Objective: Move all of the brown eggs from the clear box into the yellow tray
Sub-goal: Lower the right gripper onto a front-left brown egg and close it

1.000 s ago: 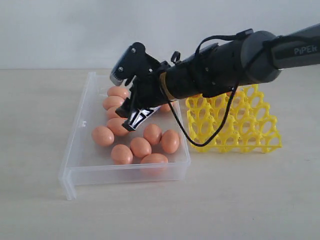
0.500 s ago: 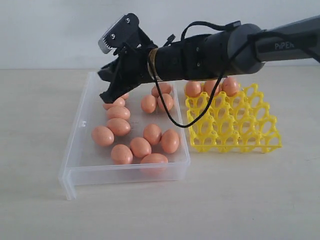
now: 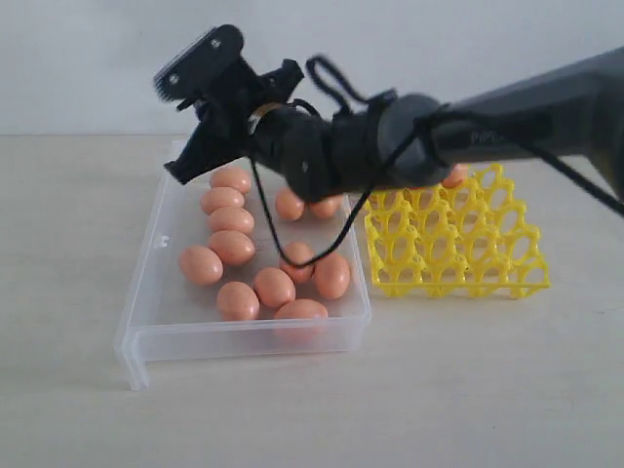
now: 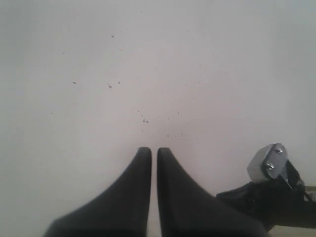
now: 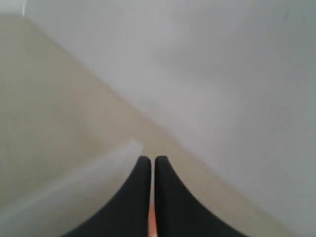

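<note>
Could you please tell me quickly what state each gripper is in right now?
Left gripper: closed, holding nothing.
Right gripper: closed, fingertips together, holding nothing.

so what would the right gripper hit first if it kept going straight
Likely the table just past the far left corner of the clear box; the right gripper aims down over that rim, but depth is unclear.

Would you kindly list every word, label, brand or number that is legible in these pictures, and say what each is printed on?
Pale lettering on the black right arm: too blurred to read.
Smooth orange-brown eggs, clear plastic box, yellow lattice tray: no text shows.
Both wrist views: no text.
</note>
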Controlling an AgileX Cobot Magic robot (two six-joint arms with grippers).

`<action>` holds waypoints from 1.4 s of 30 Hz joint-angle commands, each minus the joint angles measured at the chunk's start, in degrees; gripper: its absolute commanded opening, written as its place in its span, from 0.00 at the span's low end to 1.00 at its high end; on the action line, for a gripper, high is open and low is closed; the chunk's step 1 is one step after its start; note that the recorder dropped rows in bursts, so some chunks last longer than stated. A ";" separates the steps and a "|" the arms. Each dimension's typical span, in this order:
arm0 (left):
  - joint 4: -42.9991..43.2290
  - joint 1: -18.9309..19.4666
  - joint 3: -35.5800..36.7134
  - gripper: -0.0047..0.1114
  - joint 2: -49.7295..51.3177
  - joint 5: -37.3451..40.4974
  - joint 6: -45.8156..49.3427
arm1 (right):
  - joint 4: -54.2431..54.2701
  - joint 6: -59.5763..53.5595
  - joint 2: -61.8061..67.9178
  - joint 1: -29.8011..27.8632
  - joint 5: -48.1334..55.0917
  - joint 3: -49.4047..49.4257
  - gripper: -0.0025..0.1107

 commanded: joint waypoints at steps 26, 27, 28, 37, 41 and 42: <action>-0.42 -0.24 0.27 0.08 -0.18 0.18 -0.23 | 7.96 -6.79 16.69 -4.81 68.96 -34.08 0.44; -0.42 -0.24 0.27 0.08 -0.18 0.48 -0.23 | 7.16 -6.65 17.17 -4.81 69.18 -34.08 0.44; -0.42 -0.24 0.27 0.08 -0.18 0.57 -0.23 | 6.80 -6.65 17.44 -4.81 69.16 -34.08 0.44; -0.42 -0.24 0.27 0.08 -0.18 0.36 -0.23 | 6.11 -5.33 18.81 -4.92 63.57 -34.21 0.02; -0.42 -0.24 0.27 0.08 -0.18 0.36 -0.23 | 12.16 -5.37 18.67 -5.89 59.61 -33.58 0.02; -0.42 -0.24 0.27 0.08 -0.18 0.36 -0.23 | 15.15 -6.00 18.67 -6.54 58.59 -33.10 0.02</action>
